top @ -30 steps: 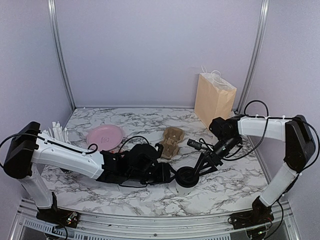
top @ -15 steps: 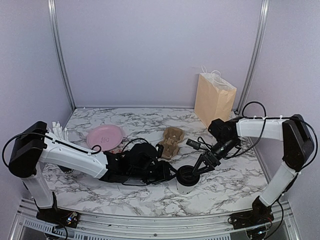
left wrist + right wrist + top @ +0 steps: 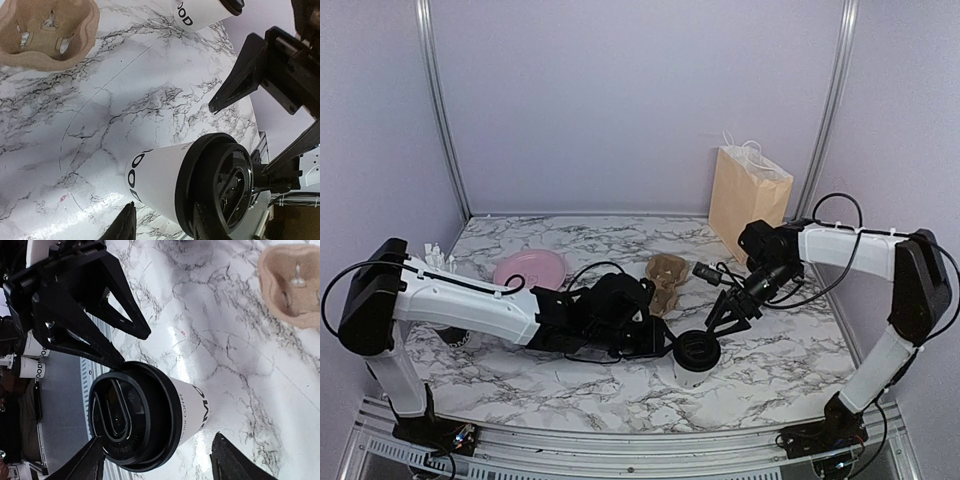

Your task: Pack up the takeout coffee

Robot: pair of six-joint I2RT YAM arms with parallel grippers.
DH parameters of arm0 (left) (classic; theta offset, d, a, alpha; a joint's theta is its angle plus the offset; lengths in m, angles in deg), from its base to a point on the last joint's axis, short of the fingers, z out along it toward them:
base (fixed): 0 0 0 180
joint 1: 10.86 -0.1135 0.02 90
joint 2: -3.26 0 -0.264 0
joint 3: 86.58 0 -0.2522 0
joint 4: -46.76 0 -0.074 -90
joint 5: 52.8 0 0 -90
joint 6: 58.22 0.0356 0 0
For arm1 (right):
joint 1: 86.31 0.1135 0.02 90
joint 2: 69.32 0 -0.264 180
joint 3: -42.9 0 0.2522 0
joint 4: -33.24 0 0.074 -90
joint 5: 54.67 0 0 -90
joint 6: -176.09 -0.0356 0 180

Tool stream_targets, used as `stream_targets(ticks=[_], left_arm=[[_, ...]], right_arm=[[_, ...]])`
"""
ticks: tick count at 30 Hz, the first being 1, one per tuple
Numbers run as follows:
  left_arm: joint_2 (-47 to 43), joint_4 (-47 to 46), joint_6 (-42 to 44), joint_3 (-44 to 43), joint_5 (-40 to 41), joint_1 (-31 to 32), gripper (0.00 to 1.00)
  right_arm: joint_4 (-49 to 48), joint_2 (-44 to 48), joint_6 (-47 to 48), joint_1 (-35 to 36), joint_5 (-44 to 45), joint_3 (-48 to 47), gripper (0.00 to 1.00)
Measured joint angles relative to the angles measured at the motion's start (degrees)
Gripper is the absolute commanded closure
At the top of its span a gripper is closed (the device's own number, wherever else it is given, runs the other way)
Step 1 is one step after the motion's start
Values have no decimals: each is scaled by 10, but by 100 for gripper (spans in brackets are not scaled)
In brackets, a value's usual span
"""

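Well, the coffee cup point(image 3: 693, 360) stands upright near the tray point(image 3: 666, 281); right end effector point(image 3: 718, 323) gapes around its lid point(image 3: 125, 416), empty; left end effector point(image 3: 665, 348) is at the lid's edge, grip unclear. I'd squeeze gently, low.

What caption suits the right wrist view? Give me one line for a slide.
Open right pincer frames a black-lidded white coffee cup on marble; left pincer opposite, pulp tray beyond.
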Motion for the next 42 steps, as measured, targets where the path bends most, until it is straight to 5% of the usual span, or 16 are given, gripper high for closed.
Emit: stream_targets(ticks=[7, 13, 21, 42], left_arm=[[-27, 46, 63, -48, 40, 0, 35], [-87, 76, 117, -49, 134, -2, 1], [-151, 111, 130, -11, 232, -26, 1], [-137, 122, 128, -9, 180, -36, 2]], right_arm=[[13, 75, 56, 3, 21, -45, 23], [-18, 122, 110, 58, 86, -26, 16], [-42, 137, 166, 131, 153, 5, 14], [-80, 105, 165, 186, 218, 34, 15]])
